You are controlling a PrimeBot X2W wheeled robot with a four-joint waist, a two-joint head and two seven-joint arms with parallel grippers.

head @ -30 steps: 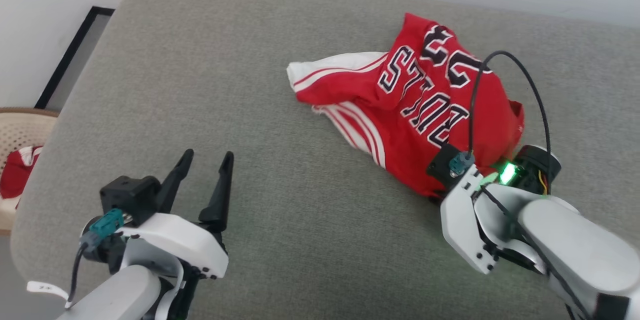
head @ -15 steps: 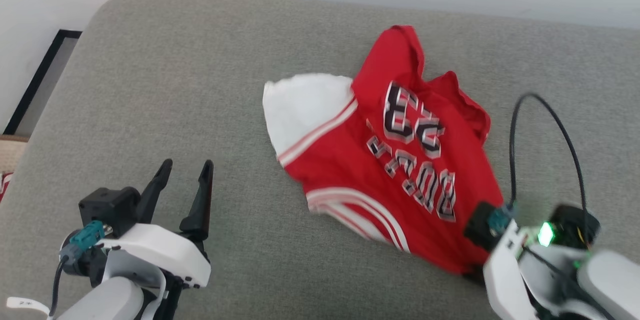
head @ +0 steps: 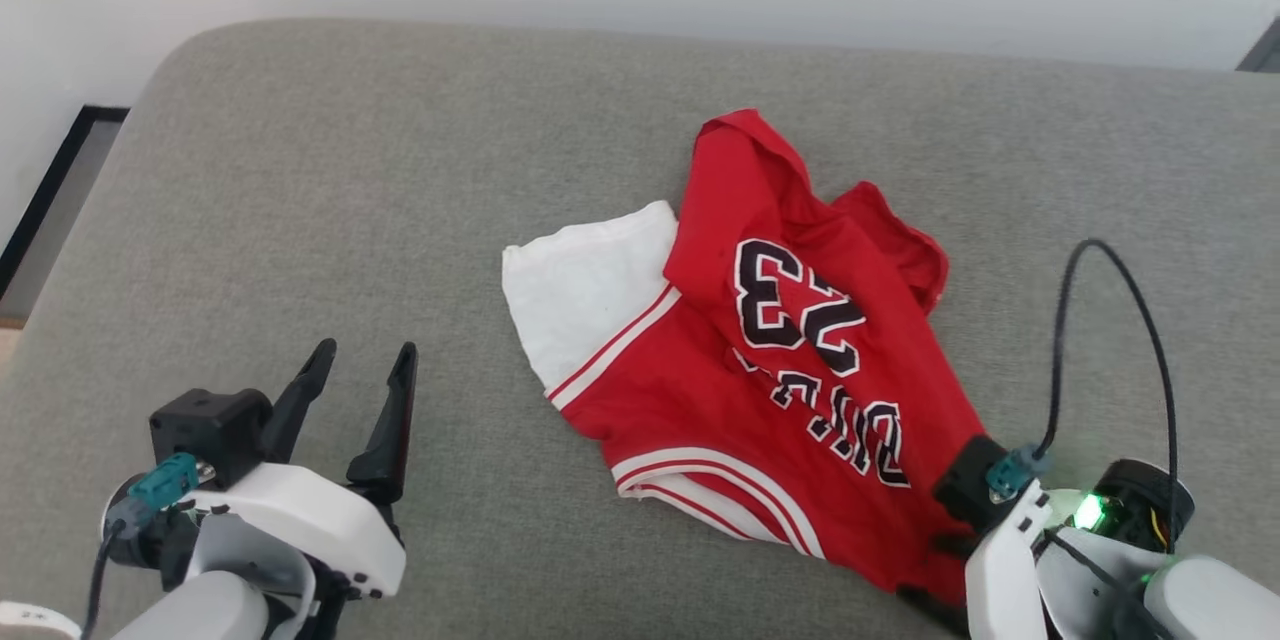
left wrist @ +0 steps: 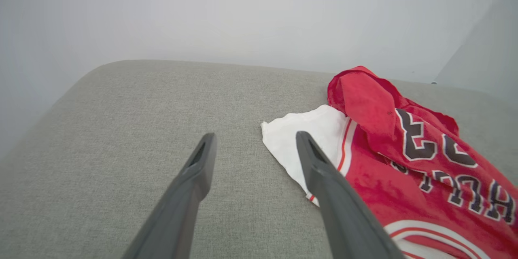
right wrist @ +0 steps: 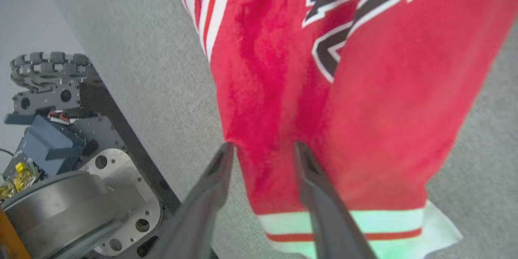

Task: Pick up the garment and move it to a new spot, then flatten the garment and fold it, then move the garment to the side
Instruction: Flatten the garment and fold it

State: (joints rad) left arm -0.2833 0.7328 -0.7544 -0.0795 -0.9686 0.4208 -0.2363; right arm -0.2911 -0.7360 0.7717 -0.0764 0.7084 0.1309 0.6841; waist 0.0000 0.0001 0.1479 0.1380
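A broad grey cushion [head: 300,220] carries the garment [head: 720,400], a red jersey crumpled right of centre, with its white sleeve spread left and the "23" lettering face up. At near right, the right gripper [right wrist: 263,147] stands over the jersey's near edge, fingers parted, red cloth showing between them. The left gripper [head: 365,352] hovers near left, fingers wide apart, well clear of the fabric.

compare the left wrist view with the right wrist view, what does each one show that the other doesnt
Left wrist view: the left end effector, open over bare grey cushion, beside the white sleeve and the 23. Right wrist view: the right end effector, jaws parted over red cloth near the striped trim, with the robot's metal base past the cushion edge. Both: the garment on the cushion.
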